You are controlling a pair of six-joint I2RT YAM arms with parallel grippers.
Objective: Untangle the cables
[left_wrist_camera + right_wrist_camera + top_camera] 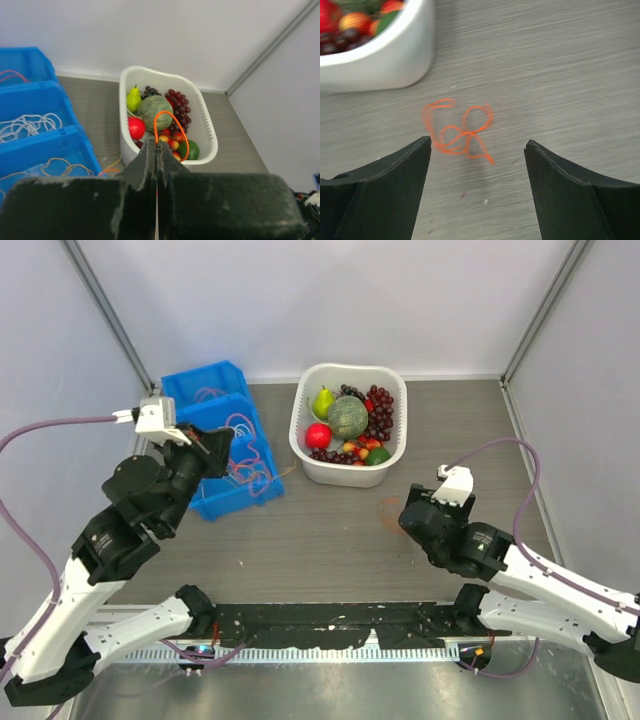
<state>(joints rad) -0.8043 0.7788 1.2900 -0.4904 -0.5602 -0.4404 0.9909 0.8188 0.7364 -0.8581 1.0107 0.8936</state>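
Observation:
My left gripper is shut on an orange-red cord loop that arcs up in front of the fruit basket. In the top view it hovers over the blue bin. White cords lie in the bin's middle compartment and yellow-orange cords in the near one. My right gripper is open well above the table, its jaws either side of a small orange-red cord tangle without touching it. That tangle shows faintly in the top view beside the right gripper.
A white basket of fruit stands at the back centre, also in the left wrist view and right wrist view. A short yellow-orange cord end lies on the table between bin and basket. White walls enclose the table.

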